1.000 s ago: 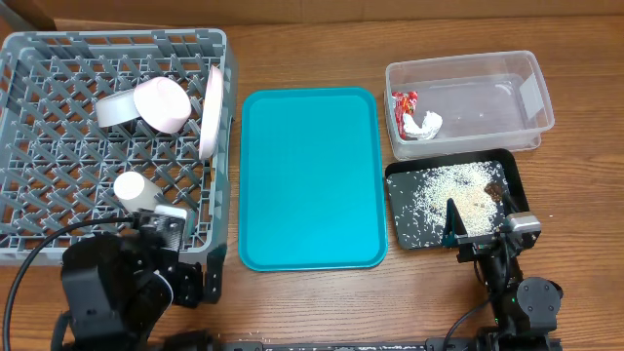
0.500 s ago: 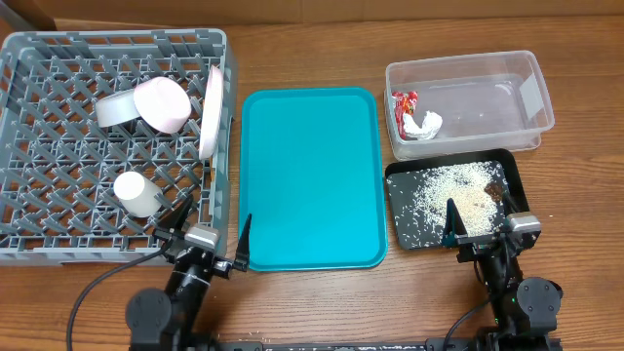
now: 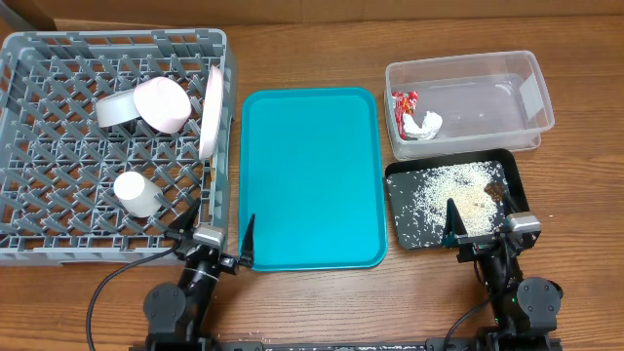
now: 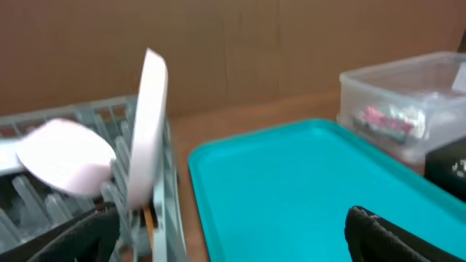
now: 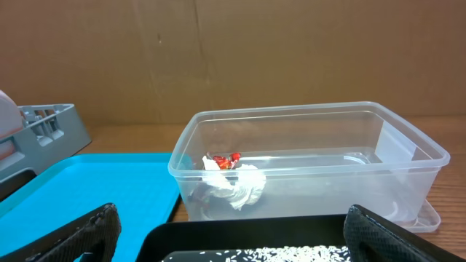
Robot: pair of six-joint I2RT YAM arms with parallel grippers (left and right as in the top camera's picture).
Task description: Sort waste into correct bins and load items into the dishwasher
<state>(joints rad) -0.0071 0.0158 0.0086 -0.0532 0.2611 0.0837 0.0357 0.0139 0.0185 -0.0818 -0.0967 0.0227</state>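
Both arms sit at the near edge of the bench (image 3: 341, 297). The left claw (image 3: 216, 232) is spread wide with nothing between its fingers, straddling the gap between the dish rack (image 3: 117, 39) and the teal tray (image 3: 310, 175). The right claw (image 3: 480, 219) is likewise spread and empty, over the near rim of the black tray (image 3: 509, 168). My read is that sorting looks about finished, which would explain the neutral poses. The dishware is in the rack. The white plate (image 3: 210, 112) stands on edge against the right wall, which props it upright. The pink bowl (image 3: 163, 102) is tipped on its side and overlaps the grey-blue bowl (image 3: 113, 110). The white cup (image 3: 135, 193) lies apart from them, nearer me. The dry waste sits at the left end of the clear tub (image 3: 487, 102): a red wrapper (image 3: 404, 100) touching the crumpled tissue (image 3: 425, 124). The food waste, rice grains (image 3: 439, 190) and a brown scrap (image 3: 493, 191), lies in the black tray. The teal tray carries nothing. The chopsticks are unresolved: overhead shows none, and the left wrist view has a tan sliver low beside the plate, too blurred to name. The left wrist picture is soft throughout. From above, the right claw's far finger merges with the black tray, so I judge its spread from the right wrist view, where both fingers sit at the frame's lower corners. The arm bases are cut off at the bottom edge.
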